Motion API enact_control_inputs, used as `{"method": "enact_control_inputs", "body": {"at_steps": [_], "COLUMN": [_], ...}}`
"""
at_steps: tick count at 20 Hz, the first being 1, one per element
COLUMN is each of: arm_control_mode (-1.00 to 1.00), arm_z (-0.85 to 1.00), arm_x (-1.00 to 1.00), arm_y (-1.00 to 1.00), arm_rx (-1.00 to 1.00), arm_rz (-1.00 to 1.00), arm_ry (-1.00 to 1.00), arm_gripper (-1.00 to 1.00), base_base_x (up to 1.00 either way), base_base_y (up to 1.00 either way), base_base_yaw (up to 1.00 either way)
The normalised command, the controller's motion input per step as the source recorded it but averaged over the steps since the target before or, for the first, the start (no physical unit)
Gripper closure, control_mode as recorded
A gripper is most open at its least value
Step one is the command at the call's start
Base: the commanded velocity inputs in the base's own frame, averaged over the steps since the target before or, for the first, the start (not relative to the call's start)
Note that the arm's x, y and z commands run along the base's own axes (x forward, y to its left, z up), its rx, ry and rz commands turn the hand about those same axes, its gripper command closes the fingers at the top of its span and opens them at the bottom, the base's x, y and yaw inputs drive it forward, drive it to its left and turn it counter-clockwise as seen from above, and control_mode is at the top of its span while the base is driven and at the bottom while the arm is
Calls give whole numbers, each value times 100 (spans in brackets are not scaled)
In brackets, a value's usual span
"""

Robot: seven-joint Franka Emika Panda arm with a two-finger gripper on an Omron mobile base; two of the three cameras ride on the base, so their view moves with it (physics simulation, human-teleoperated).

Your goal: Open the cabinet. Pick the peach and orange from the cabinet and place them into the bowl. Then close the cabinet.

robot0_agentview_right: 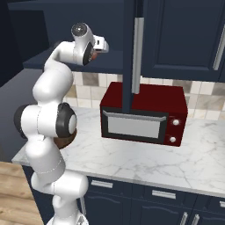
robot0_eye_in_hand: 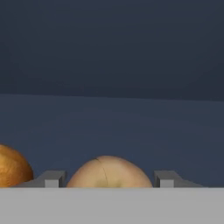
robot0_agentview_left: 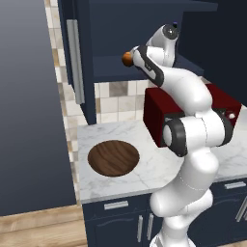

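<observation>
Closest to you in the hand view: the two-finger gripper (robot0_eye_in_hand: 106, 180) has its jaws spread, one small light grey fingertip (robot0_eye_in_hand: 52, 178) on each side of the small pale reddish-pink round peach (robot0_eye_in_hand: 109, 172). So you're open and straddling it, not squeezing yet as far as I can tell; whether the tips touch the skin is hard to say. That framing makes sense, since it lines you up for a straight pinch across the widest part.

Just beside it, off to one side, sits the small round orange-brown orange (robot0_eye_in_hand: 13, 168) with a dimpled, mottled peel, while the peach looks smooth with one faint crease. Both are round, so I'd guess they'll roll if nudged.

They rest on the flat dark shelf (robot0_eye_in_hand: 113, 127) of the large dark navy wall cabinet (robot0_agentview_left: 144, 29), doors already swung out, the long silver bar handle (robot0_agentview_left: 75, 62) catching light.

Down below, the wide shallow dark brown wooden bowl (robot0_agentview_left: 114, 157) with visible grain waits on the white marble countertop (robot0_agentview_left: 144, 169), open side up for the drop. Further along sits a boxy dark red microwave (robot0_agentview_right: 140, 116), glossy, in front of the beige tile backsplash (robot0_agentview_right: 184, 99).
</observation>
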Motion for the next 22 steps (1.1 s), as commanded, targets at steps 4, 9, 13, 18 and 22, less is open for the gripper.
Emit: {"method": "enact_control_inputs", "body": {"at_steps": [4,9,13,18,22], "arm_control_mode": [-100,-100,-100,-100,-100], "arm_z": [-3,10,20,3,0], "arm_x": [-1,-24,-83,-100,-100], "arm_y": [-1,0,0,0,0], "arm_rx": [0,0,0,0,0], "arm_rz": [0,0,-1,0,0], "arm_ry": [0,-9,-5,0,0], "arm_gripper": [100,100,100,100,100], "base_base_x": [0,0,0,0,0], "base_base_y": [0,0,0,0,0], "base_base_yaw": [0,0,0,0,0]}}
